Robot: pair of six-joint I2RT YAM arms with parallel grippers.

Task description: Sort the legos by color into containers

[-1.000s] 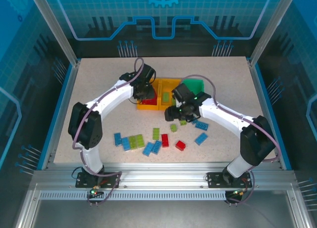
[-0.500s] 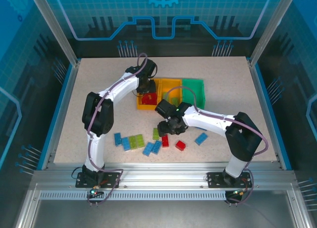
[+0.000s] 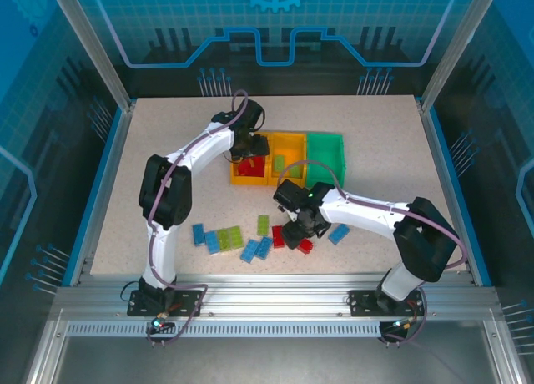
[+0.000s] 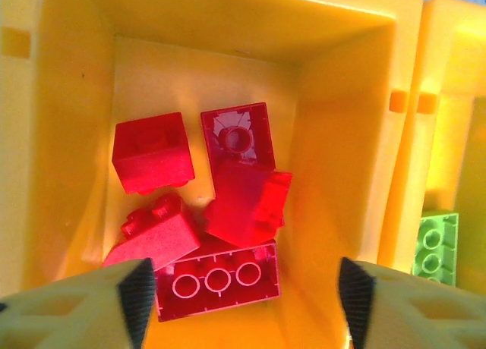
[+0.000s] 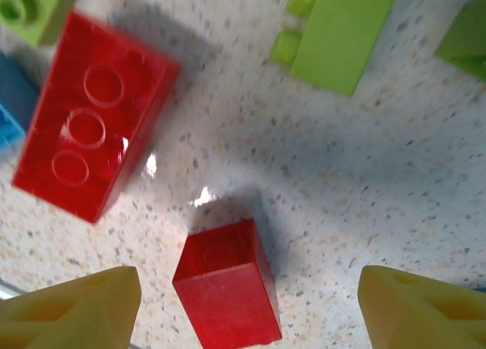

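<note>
Your left hand [image 3: 248, 150] hangs over the left orange-yellow bin [image 3: 249, 181]; your right hand [image 3: 296, 236] sits low over red legos [image 3: 278, 236] on the surface [image 3: 167, 142].

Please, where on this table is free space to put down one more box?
Bare table lies right of the green bin up to the right edge, and behind the bins along the far edge. Crowded: front middle, with loose bricks around the right pincer.

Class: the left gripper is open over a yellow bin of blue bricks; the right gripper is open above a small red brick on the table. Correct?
No: the left wrist view shows red bricks in that yellow bin, not blue. The rest stands: left gripper open over it, right gripper open above the small red brick on the table.
</note>
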